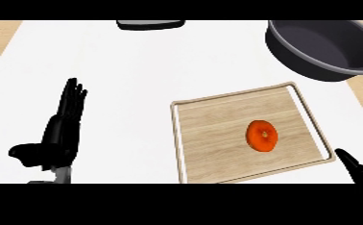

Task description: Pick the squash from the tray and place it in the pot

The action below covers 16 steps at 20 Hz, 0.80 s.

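Squash (262, 135): bright orange, with a small paler spot at its centre. Tray (212, 128): pale wood, fine grain lines, lighter cream rim. Pot (315, 46): dark grey, its inside a shade lighter. Surface (106, 65): plain white, tan strips at its far corners. Left hand (60, 128): glossy black. Right hand (350, 164): black.

No readable text, labels, brands, numbers or signs anywhere in view.
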### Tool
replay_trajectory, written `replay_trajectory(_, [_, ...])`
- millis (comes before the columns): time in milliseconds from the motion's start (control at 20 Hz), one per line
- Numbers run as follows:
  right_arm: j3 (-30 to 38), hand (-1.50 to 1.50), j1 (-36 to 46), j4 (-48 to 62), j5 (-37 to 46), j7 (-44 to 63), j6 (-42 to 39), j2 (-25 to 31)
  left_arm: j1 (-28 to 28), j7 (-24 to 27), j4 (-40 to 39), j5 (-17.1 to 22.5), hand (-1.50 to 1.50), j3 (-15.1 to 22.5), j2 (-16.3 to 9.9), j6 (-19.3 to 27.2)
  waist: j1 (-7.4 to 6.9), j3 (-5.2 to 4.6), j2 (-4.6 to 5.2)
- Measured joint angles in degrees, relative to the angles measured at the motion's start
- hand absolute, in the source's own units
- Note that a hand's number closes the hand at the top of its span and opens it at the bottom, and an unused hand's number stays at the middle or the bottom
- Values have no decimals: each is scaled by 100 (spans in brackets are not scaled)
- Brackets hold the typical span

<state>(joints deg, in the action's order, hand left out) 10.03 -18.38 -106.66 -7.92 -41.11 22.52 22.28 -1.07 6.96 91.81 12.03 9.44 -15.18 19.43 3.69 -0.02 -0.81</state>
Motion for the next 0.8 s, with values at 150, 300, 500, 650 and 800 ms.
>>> replay_trajectory(150, [-261, -150, -829, -586, 315, -659, 56, -420, 53, 120, -111, -72, 0, 104, 141, -21, -81, -1, 24])
replay_trajectory(300, [-524, -150, -1675, -1015, 840, -688, 152, -548, 18, 116, -28, -124, 0, 196, 188, -51, -162, -5, 42])
replay_trajectory(500, [-801, -150, -2543, -1406, 1859, -56, 342, -366, 45, 185, -53, -139, 0, 225, 223, -108, -238, -19, 86])
replay_trajectory(650, [-902, -150, -3003, -1539, 2606, 679, 301, -110, 161, 141, -73, -124, 0, 182, 185, -158, -316, -27, 124])
replay_trajectory(800, [-1077, -150, -3225, -1754, 3398, 1589, 194, 16, 226, 106, -89, -123, 0, 197, 191, -206, -391, -26, 140])
